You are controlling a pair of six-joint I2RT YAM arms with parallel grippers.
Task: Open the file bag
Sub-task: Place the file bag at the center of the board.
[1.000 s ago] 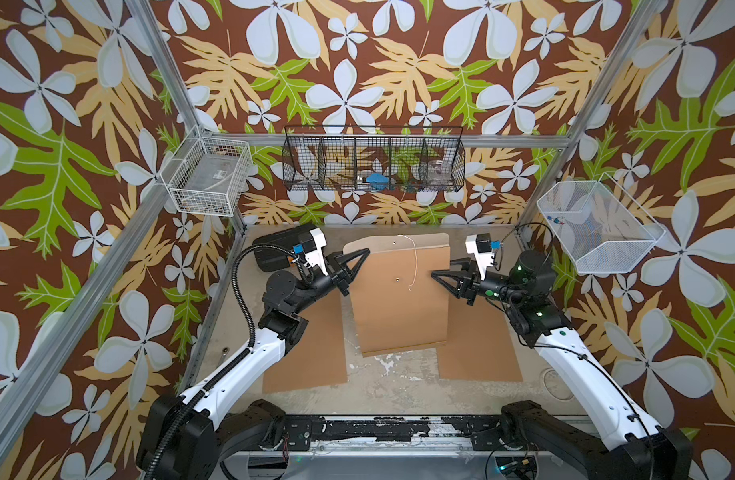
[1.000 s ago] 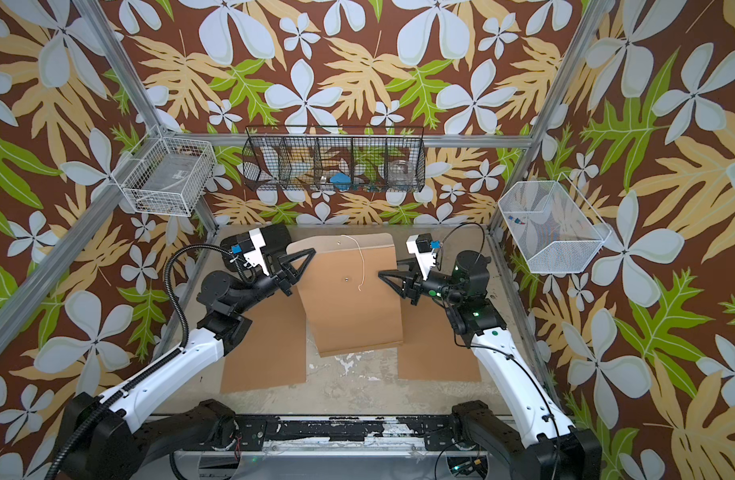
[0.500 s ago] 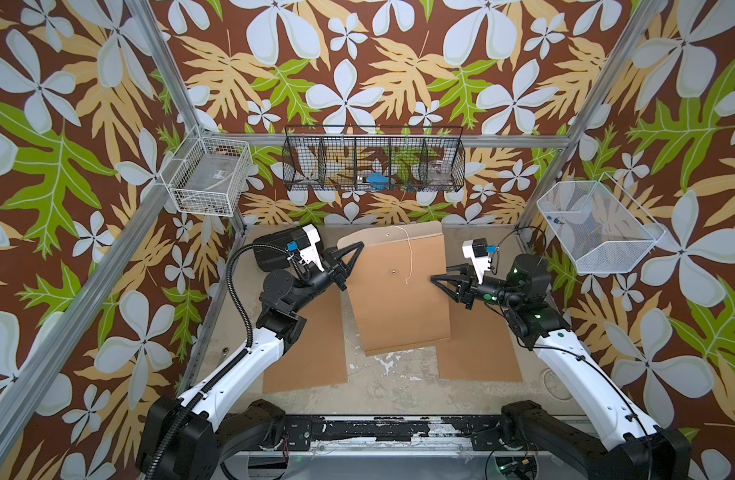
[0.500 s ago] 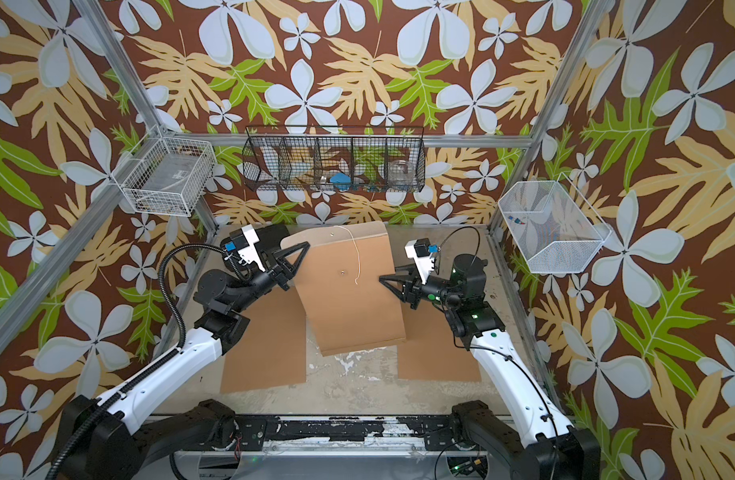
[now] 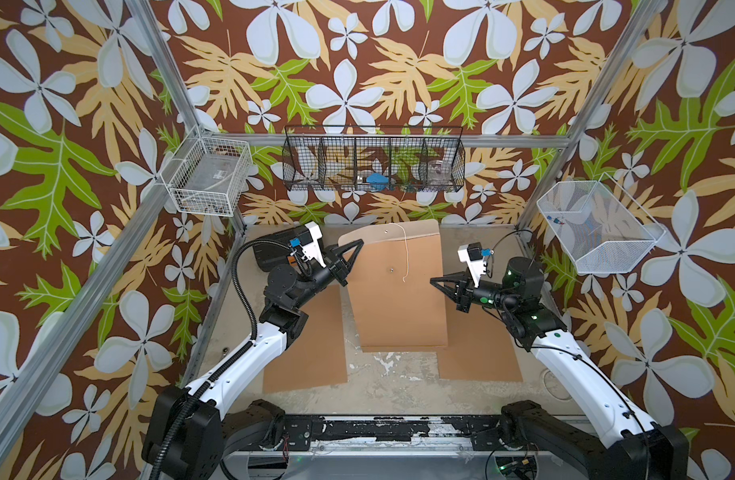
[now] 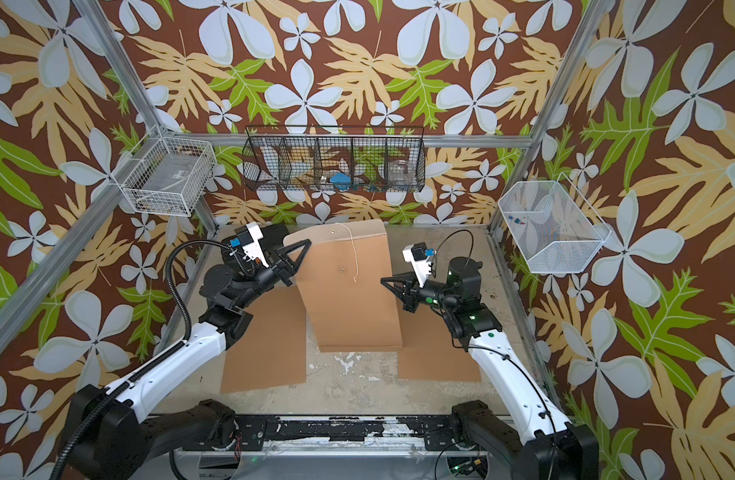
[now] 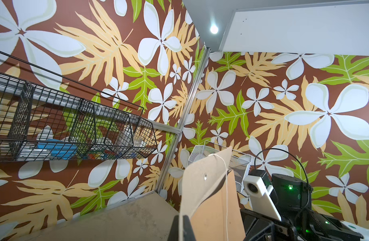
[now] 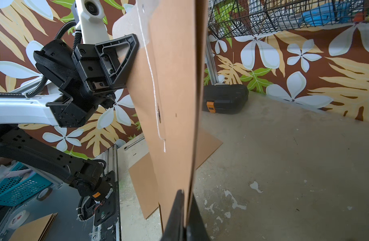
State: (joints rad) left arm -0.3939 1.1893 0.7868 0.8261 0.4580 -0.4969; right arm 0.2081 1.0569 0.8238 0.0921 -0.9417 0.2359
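The brown file bag (image 5: pixel 399 299) (image 6: pixel 349 303) is held up off the table between both arms, its lower edge near the tabletop. The flap (image 7: pixel 202 183) is lifted away from the body and shows its paler inner face. A loose white string (image 5: pixel 406 257) hangs down the front past the metal button (image 5: pixel 392 269). My left gripper (image 5: pixel 359 243) (image 7: pixel 182 227) is shut on the flap's left edge. My right gripper (image 5: pixel 434 280) (image 8: pixel 185 219) is shut on the bag's right edge (image 8: pixel 197 104), lower down.
Two flat brown sheets (image 5: pixel 307 345) (image 5: pixel 478 353) lie on the table either side of the bag. A black case (image 5: pixel 274 253) sits at the back left. A black wire basket (image 5: pixel 374 164) and two white baskets (image 5: pixel 209 174) (image 5: pixel 598 226) hang on the walls.
The left gripper has moved the flap and the bag's top slightly towards the back. The right gripper, open a second ago, has shut on the bag's right edge.
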